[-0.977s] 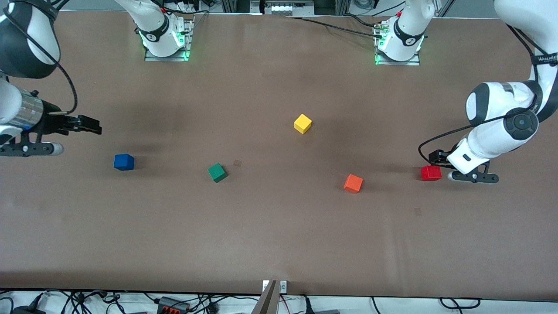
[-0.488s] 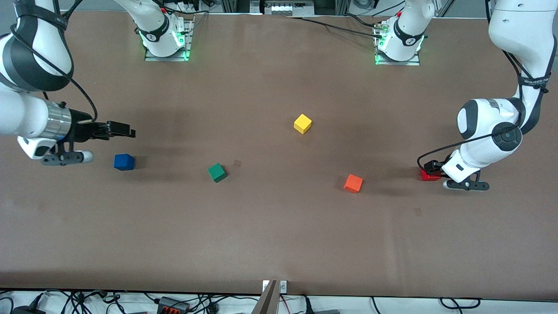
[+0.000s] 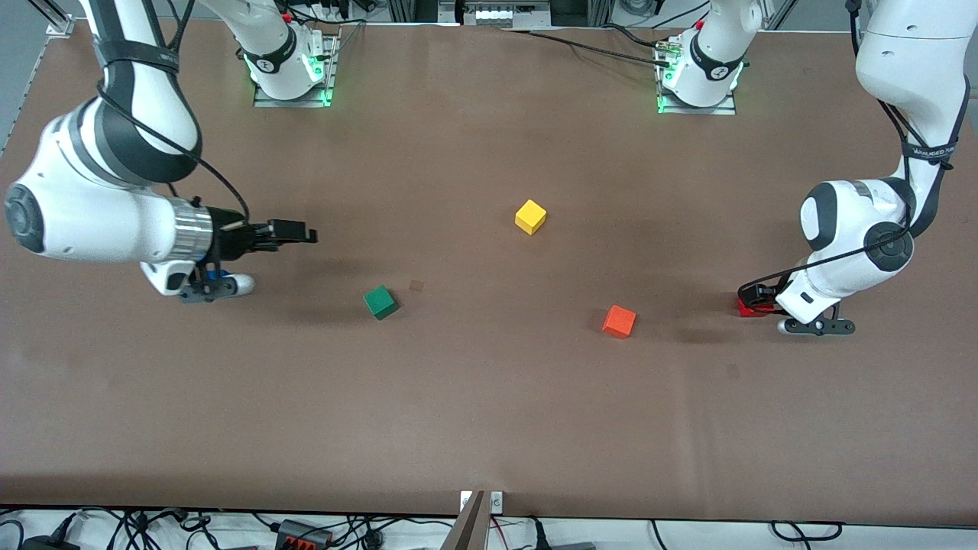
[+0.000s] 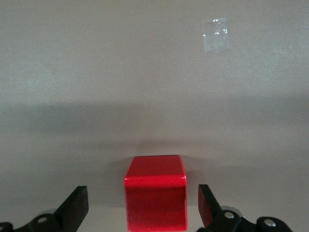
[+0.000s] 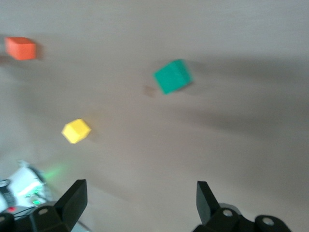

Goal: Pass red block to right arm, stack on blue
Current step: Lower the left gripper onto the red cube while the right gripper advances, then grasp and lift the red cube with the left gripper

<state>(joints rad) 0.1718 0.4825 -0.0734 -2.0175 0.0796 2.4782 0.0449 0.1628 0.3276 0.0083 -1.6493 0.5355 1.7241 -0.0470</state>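
Your left gripper (image 4: 145,212) sits low at the table (image 3: 489,412) near the left arm's end, fingers spread wide with the red block (image 4: 155,192) between them. In the left wrist view each black fingertip (image 4: 77,205) stands clear of the cube's side, with a gap of bare table on both sides, so nothing is pinched. From the front camera only a corner of the red block (image 3: 745,307) shows beside the left gripper (image 3: 756,299); the rest is hidden by the wrist.

Your right gripper (image 3: 294,231) hangs above the table toward the right arm's end, pointing mostly down, tilted toward the middle. In the right wrist view its fingers (image 5: 75,198) are spread apart and hold nothing; the right gripper (image 5: 140,203) looks out over open table.

The blue cube shows only in part in the front camera, under the right gripper's wrist.

The green cube (image 3: 380,302) lies next nearest the right gripper, closer to the front camera than it. The orange cube (image 3: 619,321) sits between the green cube and the red block, well apart from both. The yellow cube (image 3: 530,217) lies farther from the front camera, around the table's middle. Wide bare table runs between the cubes and along the edge nearest the front camera
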